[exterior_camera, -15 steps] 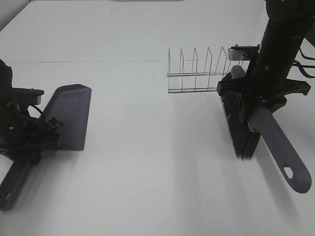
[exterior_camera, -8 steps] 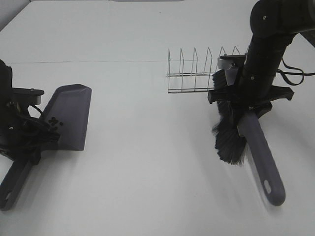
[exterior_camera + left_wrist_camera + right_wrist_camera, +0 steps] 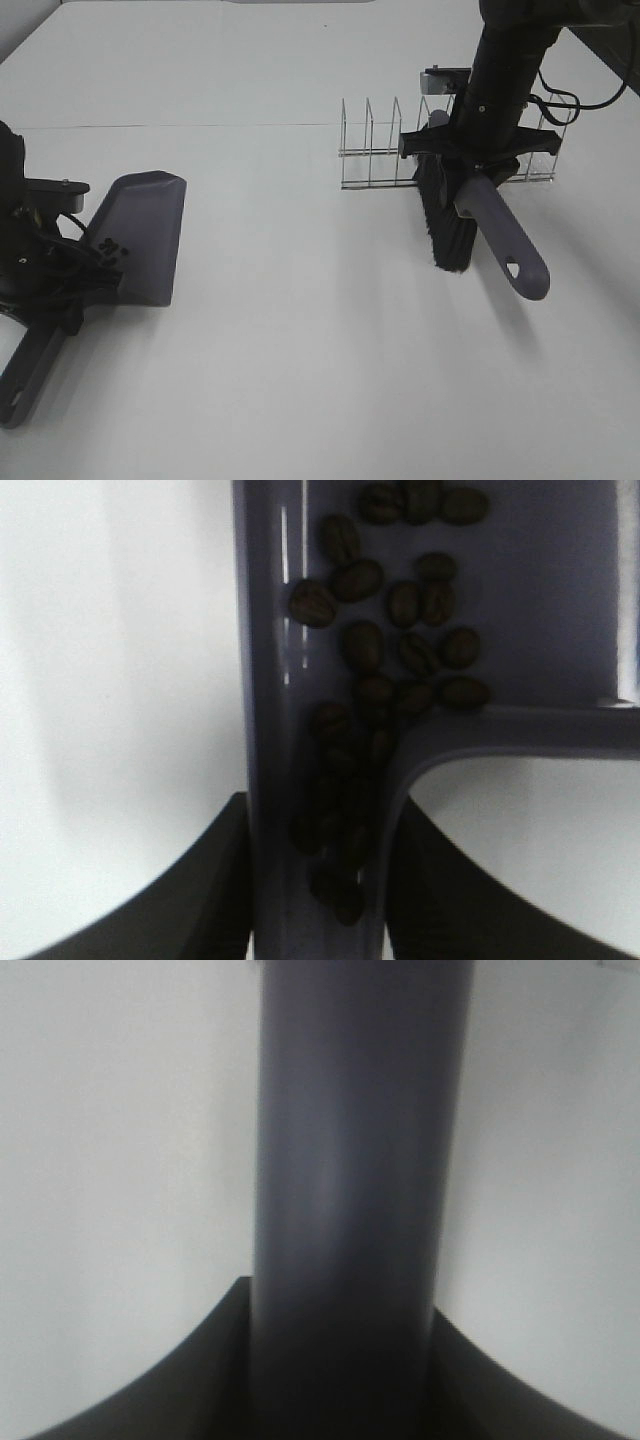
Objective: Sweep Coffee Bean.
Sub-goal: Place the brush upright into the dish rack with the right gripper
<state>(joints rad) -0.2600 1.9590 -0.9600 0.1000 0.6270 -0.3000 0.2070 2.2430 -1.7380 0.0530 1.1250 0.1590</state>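
Coffee bean (image 3: 400, 650) pile loose in the dustpan (image 3: 540, 590).
Left claw (image 3: 320, 880) is clamped on the dustpan's handle; the beans just ahead of it look light, hard and roll-prone. Right claw (image 3: 340, 1360) is clamped on the brush (image 3: 500, 235) handle.

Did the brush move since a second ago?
Yes. The brush has moved left and back toward the wire rack; its head now overlaps the rack's front, where earlier it hung nearer the camera.

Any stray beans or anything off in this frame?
Nothing spilled: the coffee beans all sit in the dustpan, none visible on the table. One quirk: several lie in its hollow handle, where the left tool grips it. The right tool holds the brush by the wire rack.
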